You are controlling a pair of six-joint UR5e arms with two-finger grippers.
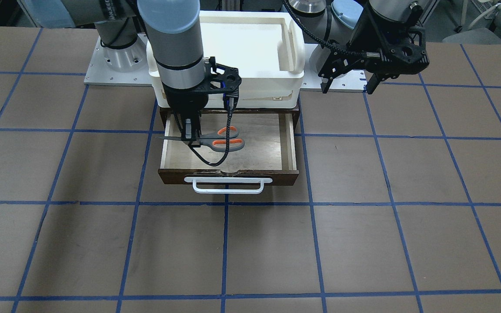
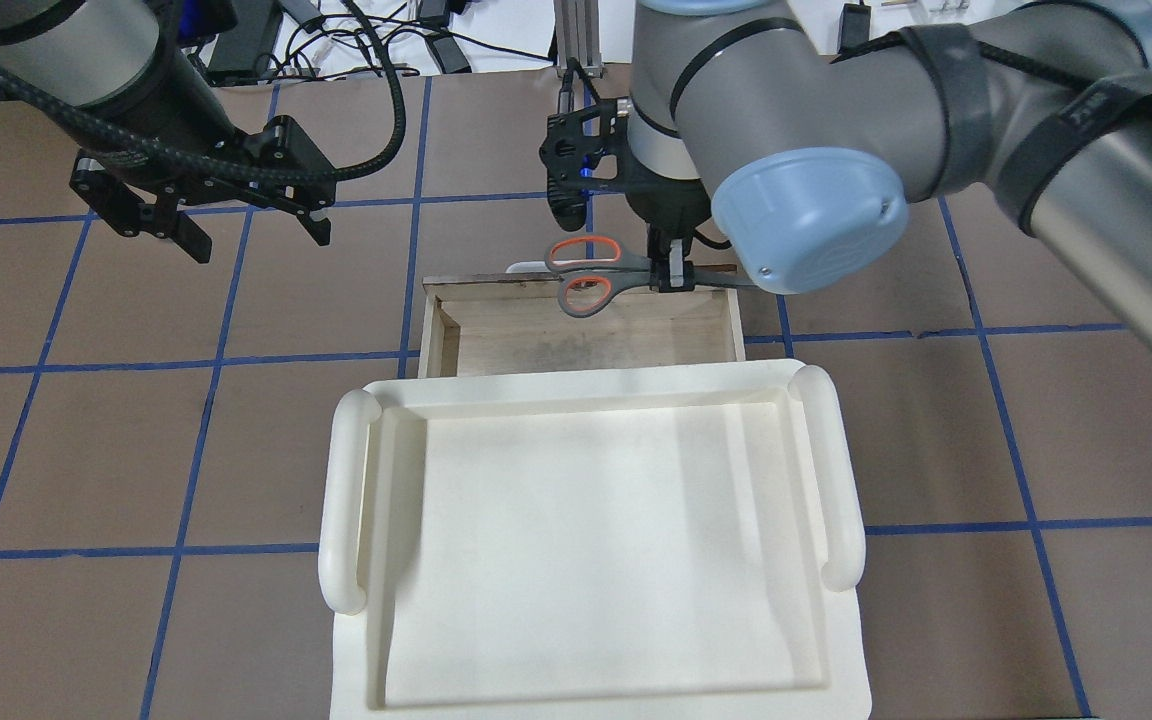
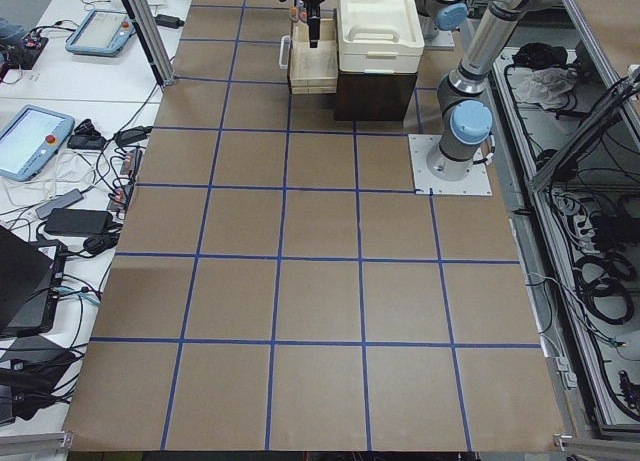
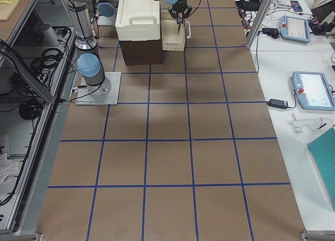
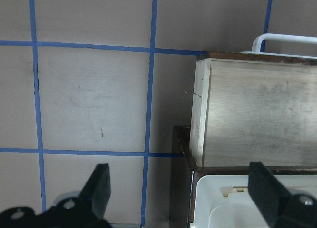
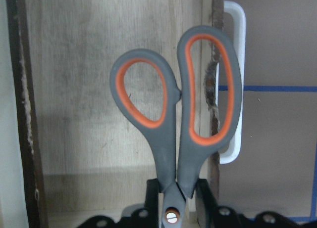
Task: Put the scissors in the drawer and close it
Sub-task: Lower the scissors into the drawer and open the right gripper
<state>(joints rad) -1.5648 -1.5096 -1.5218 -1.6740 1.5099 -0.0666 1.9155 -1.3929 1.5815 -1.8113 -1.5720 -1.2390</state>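
The scissors [image 1: 222, 143], with grey handles lined in orange, are held level by the blades in my right gripper [image 1: 191, 137], which is shut on them. They hang over the open drawer [image 1: 228, 176], near its dark front and white bar handle [image 1: 228, 186]. They also show in the overhead view [image 2: 591, 275] and the right wrist view [image 6: 173, 129], where the loops overlap the drawer front. The drawer's pale wood inside [image 2: 586, 340] is bare. My left gripper [image 1: 348, 87] is open and empty, off to the drawer's side above the table, and also shows in the overhead view [image 2: 256, 238].
A large white plastic tray [image 2: 346, 500] sits on top of the dark brown cabinet [image 3: 375, 91] that the drawer slides out of. The brown table [image 1: 363, 243] has a blue tape grid. The arm bases stand behind the cabinet.
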